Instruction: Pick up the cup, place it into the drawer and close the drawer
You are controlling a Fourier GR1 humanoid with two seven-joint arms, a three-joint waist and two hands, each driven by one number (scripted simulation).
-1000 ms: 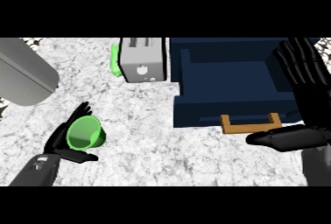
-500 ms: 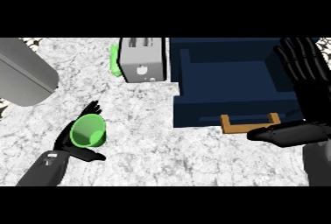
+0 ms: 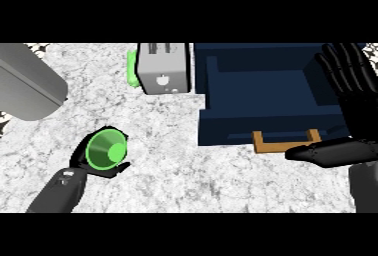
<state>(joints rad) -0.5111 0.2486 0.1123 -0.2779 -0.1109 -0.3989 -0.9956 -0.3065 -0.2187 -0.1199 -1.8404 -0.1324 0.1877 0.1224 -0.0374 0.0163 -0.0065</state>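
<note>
A green cup (image 3: 105, 150) is held at the lower left, just above the marble counter (image 3: 170, 175), its mouth facing up toward the view. My left hand (image 3: 94, 171) is curled round it from below and behind. The navy drawer (image 3: 258, 122) stands open at the upper right, its wooden handle (image 3: 286, 144) pointing toward me. My right hand (image 3: 360, 112) is open at the drawer's right side, fingers straight and pointing away, thumb lying just right of the handle. The cup is well left of the drawer.
A silver toaster (image 3: 164, 75) stands at the back, just left of the drawer, with a green object (image 3: 133, 70) partly hidden behind it. A large grey rounded object (image 3: 26, 82) fills the upper left corner.
The left hand has turned the cup so its mouth now faces the view more fully, shifting slightly right. The right hand has hardly moved.
</note>
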